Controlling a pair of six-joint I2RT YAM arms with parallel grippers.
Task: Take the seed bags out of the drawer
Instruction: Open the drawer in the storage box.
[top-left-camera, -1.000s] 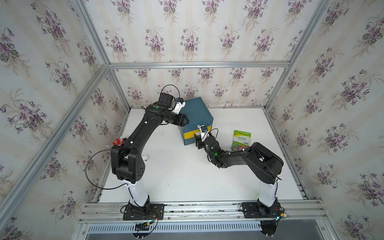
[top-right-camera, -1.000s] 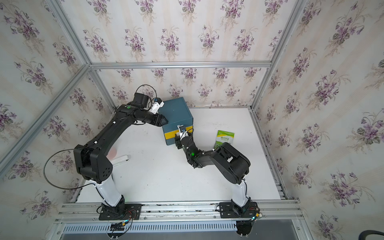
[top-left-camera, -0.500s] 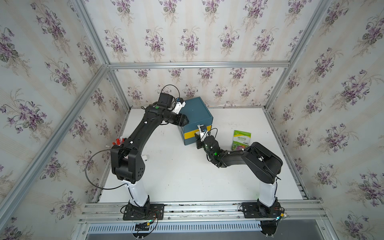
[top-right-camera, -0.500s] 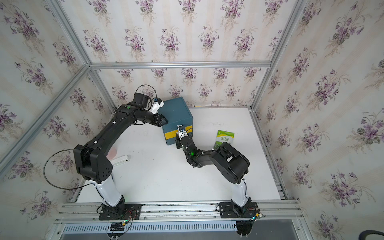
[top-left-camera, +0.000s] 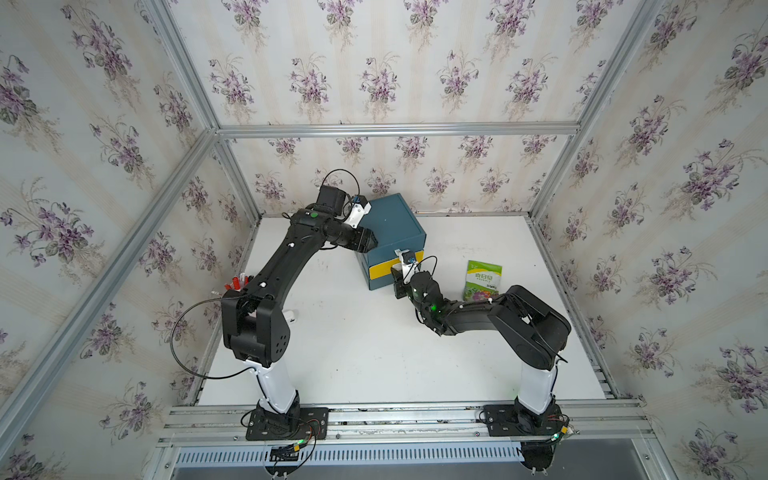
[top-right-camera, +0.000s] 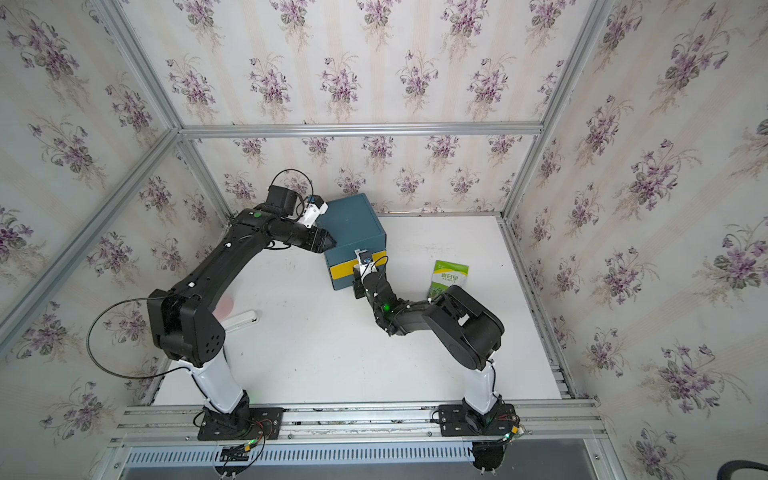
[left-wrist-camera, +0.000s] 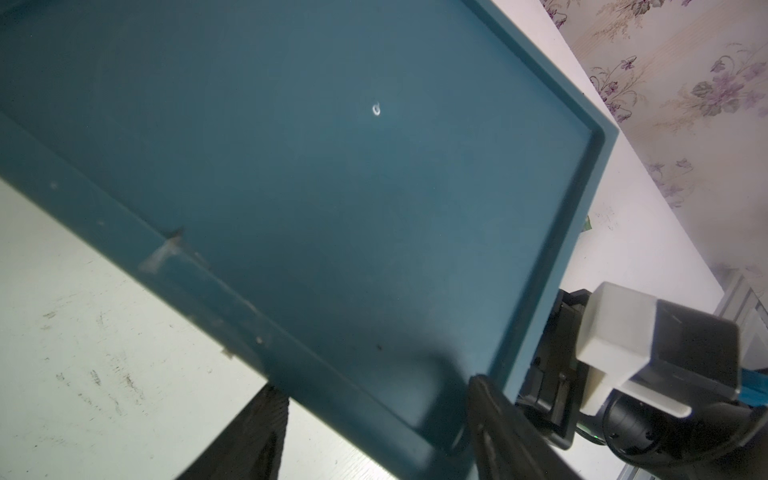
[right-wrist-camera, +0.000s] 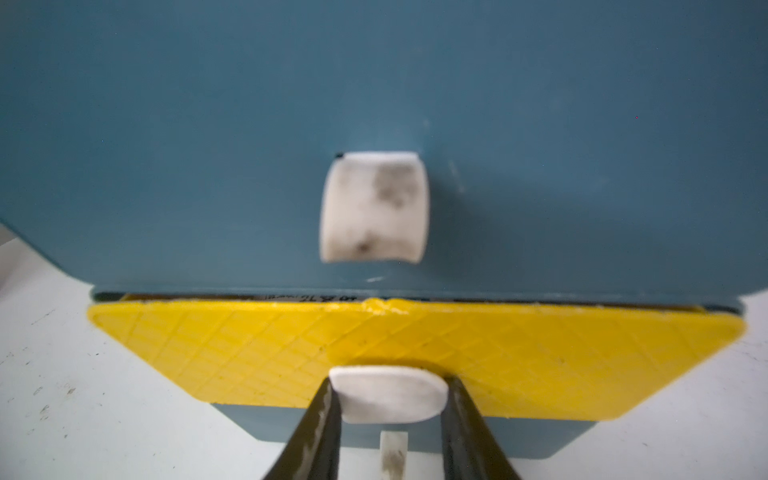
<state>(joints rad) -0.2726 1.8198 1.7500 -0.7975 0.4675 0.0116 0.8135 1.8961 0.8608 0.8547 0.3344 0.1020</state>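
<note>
The right end effector (right-wrist-camera: 390, 390) is clamped on the white knob (right-wrist-camera: 388, 401) of the yellow drawer (right-wrist-camera: 291, 353), which stands open by only a slit under the teal cabinet (top-left-camera: 392, 224) at the worktop's (top-left-camera: 353, 353) 12 o'clock side. One green-and-white seed bag (top-left-camera: 482, 280) already lies flat on the worktop at 3 o'clock from the cabinet, well apart from it. No other seed bag is in view, and the slit is too thin to show what lies inside.

The step in hand looks like pulling the drawer out. It would go best as a straight, level draw toward 6 o'clock, square to the drawer front and with the grip centred on the small knob, so it neither slips off nor twists the drawer in its slot.

The right arm is folded low, its elbow back toward 4 o'clock and its forearm close over the worktop. The left arm reaches long toward 1 o'clock. The left end effector (left-wrist-camera: 376, 384) has its jaws apart, astride the cabinet's near corner at about 8 o'clock, apparently bracing the cabinet against the pull.
</note>
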